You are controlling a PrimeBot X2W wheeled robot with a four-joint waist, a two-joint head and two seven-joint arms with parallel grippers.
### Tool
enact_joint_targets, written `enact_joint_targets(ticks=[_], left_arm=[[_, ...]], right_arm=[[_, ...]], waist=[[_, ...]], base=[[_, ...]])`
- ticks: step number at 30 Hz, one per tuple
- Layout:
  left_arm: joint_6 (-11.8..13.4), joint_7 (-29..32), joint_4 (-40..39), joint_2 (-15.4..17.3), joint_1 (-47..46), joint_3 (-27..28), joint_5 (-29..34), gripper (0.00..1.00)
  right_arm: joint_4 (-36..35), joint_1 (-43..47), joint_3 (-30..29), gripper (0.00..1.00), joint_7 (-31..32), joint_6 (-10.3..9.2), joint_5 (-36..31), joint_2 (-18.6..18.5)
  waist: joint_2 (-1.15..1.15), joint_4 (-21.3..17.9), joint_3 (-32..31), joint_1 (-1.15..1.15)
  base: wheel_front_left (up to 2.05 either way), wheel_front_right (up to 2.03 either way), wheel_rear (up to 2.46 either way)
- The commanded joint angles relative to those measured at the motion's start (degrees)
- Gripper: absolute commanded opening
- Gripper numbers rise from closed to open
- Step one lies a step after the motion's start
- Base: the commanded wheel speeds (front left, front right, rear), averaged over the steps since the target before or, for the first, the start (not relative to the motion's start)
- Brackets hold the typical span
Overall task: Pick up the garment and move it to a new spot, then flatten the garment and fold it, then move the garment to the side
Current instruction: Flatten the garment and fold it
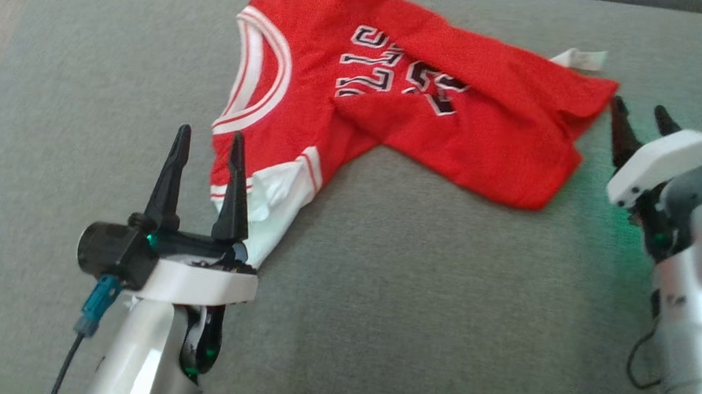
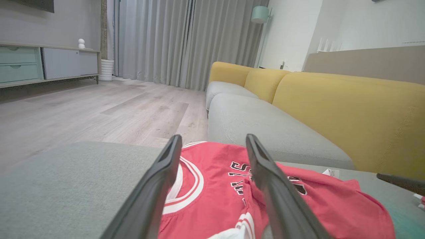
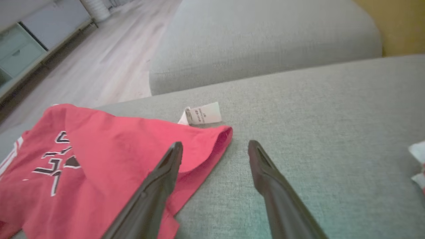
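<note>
Head view: a red mesh basketball jersey point(image 1: 431, 104) with white trim and black-and-white lettering is seen crumpled on a grey woven fabric cushion point(image 1: 412, 300). The left gripper point(image 1: 211, 133) is held with its jaws spread wide and nothing between them. The jersey's white-banded sleeve is crossed by the inner finger, though contact cannot be told. The right gripper point(image 1: 638, 106) is likewise parted and empty, with the jersey's red hem corner just beside its nearer fingertip. A small white care label point(image 1: 580, 58) is seen beyond that corner.

Left wrist view: the jersey point(image 2: 215, 199) is spread between and beyond the parted jaws of the left gripper point(image 2: 213, 136), its striped neckline lying at the left finger. A yellow-backed sofa with grey seats point(image 2: 348, 113) is seen farther ahead.

Right wrist view: the jersey point(image 3: 99, 159) is laid to the left of the right gripper point(image 3: 215, 143), whose jaws are wide apart and grip nothing. Its hem edge is overlapped by the left finger. Bare cushion is seen under the right finger, and the label point(image 3: 202, 114) just ahead of the gap.
</note>
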Motion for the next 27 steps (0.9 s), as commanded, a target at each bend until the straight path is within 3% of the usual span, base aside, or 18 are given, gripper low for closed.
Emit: enact_joint_targets(ticks=[1,5,11,12,13,14,20,27], left_arm=[[-0.3,-0.4,-1.6,0.2,-2.5,0.8,0.2,1.00],[0.7,-0.4,-2.7,0.1,-4.1,-2.8,-2.6,1.00],[2.0,-0.4,-4.2,0.1,-5.3,-6.0,-4.1,1.00],[2.3,-0.4,-4.4,0.1,-5.3,-6.1,-4.3,1.00],[2.4,-0.4,-4.4,0.1,-5.3,-6.2,-4.4,1.00],[2.5,-0.4,-4.5,0.1,-5.3,-6.3,-4.4,1.00],[2.6,-0.4,-3.9,0.1,-4.9,-5.1,-4.2,1.00],[2.2,-0.4,-3.9,0.1,-3.5,-3.1,-3.4,1.00]], right_arm=[[1.2,-4.0,0.0,1.00,1.2,-0.04,-0.8,-0.8],[10.1,-9.4,-1.9,1.00,3.4,-0.04,-3.8,-3.3],[17.6,-13.5,-1.4,1.00,3.6,-0.04,-6.4,-5.6],[18.5,-14.1,-1.0,0.96,3.6,-0.04,-5.7,-5.4],[19.1,-14.6,-0.4,0.34,3.3,-0.04,-5.5,-5.5],[19.3,-15.0,0.6,0.00,2.3,-0.04,-5.6,-5.9],[18.8,-16.6,5.5,0.00,-7.6,-0.04,-5.1,-7.2],[13.8,-16.6,13.7,0.00,-20.8,-0.04,-5.1,-7.8]], waist=[[0.00,2.8,2.2,-0.01],[0.00,5.6,3.9,-0.01],[0.00,8.3,5.6,-0.01],[0.00,8.5,5.8,-0.01],[0.00,8.6,5.9,-0.01],[0.00,8.7,6.0,-0.01],[0.00,7.7,4.8,-0.01],[0.00,3.9,0.6,-0.01]], base=[[0.00,0.00,0.00],[0.00,0.00,0.00],[0.00,0.00,0.00],[0.00,0.00,0.00],[0.00,0.00,0.00],[0.00,0.00,0.00],[0.00,0.00,0.00],[0.00,0.00,0.00]])
